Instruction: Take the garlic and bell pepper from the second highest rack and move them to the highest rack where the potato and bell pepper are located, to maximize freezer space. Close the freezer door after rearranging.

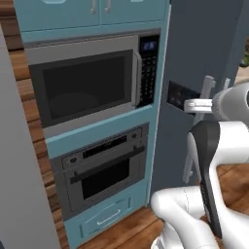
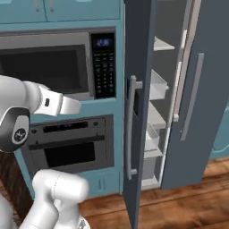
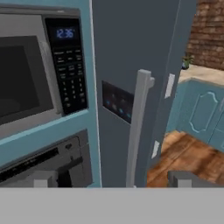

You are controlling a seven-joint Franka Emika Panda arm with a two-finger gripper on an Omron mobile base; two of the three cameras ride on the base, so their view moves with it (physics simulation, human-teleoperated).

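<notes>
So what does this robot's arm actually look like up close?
The arm is made of smooth, rounded glossy white segments, with dark grey to black sections at the joints. One dark round joint cap carries a small white logo. In the hand view, the two fingers are small grey blocks. No loose cables are visible.

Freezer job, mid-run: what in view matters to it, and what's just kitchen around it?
For the job:
freezer door, standing open
door handle
inner racks
gripper

Just around:
microwave
oven
drawer
</notes>
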